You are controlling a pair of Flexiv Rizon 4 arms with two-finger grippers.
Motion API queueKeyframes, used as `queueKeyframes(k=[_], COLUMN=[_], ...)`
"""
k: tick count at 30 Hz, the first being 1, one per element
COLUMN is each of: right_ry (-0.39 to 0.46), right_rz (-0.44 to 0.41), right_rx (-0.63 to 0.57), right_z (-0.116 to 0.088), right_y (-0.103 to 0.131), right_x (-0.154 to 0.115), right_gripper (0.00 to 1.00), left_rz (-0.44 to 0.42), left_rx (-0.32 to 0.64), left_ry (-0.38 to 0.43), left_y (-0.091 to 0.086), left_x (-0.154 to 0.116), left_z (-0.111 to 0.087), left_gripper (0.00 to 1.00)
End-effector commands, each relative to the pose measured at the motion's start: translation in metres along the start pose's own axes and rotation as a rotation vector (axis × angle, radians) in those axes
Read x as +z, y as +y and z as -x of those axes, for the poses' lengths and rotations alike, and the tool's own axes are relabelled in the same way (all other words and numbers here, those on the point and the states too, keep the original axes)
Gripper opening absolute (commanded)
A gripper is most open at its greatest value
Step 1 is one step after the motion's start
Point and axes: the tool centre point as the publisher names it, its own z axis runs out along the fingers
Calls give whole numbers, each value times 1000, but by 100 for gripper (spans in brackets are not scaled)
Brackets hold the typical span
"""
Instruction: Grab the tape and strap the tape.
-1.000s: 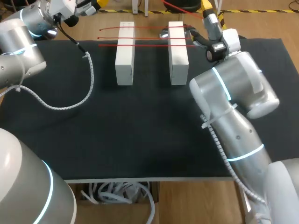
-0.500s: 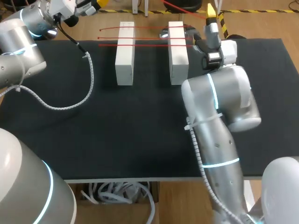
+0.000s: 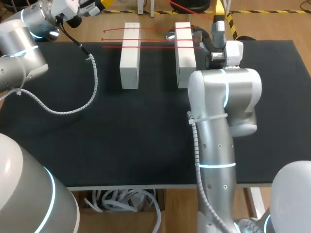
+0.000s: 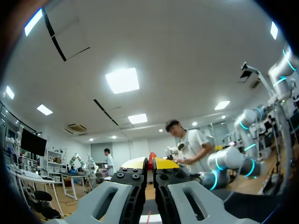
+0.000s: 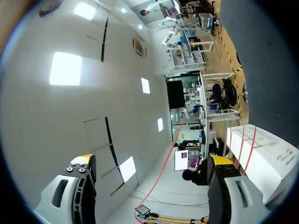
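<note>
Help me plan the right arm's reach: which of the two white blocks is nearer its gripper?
The white block on the right, just beside the right gripper; the other block stands farther left.

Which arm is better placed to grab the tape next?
Right. The right gripper is open beside the right white block, where the red tape strands end. The left gripper is shut on a red piece, off the table.

A black worktop [image 3: 146, 136] carries two plain white oblong blocks near its far edge, the left block [image 3: 130, 56] and the right block [image 3: 184, 53], lying parallel and apart, their long sides running from near to far.
</note>
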Motion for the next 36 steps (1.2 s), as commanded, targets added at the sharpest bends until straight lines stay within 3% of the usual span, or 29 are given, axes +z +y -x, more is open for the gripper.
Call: queueKeyframes(k=[1, 16, 24, 36], right_ry=[5, 49, 42, 11], right_rz=[504, 512, 446, 413], right_rx=[2, -43, -55, -91], right_z=[-2, -3, -4, -3], right_y=[-3, 10, -3, -2], right_x=[3, 19, 17, 9], right_gripper=[100, 100, 100, 100], left_rz=[3, 3, 3, 3], left_rx=[1, 1, 1, 1], left_ry=[-4, -4, -4, -4], left_y=[-1, -1, -1, -1], left_x=[1, 1, 1, 1], left_z=[-1, -1, -1, -1], left_gripper=[0, 0, 0, 0])
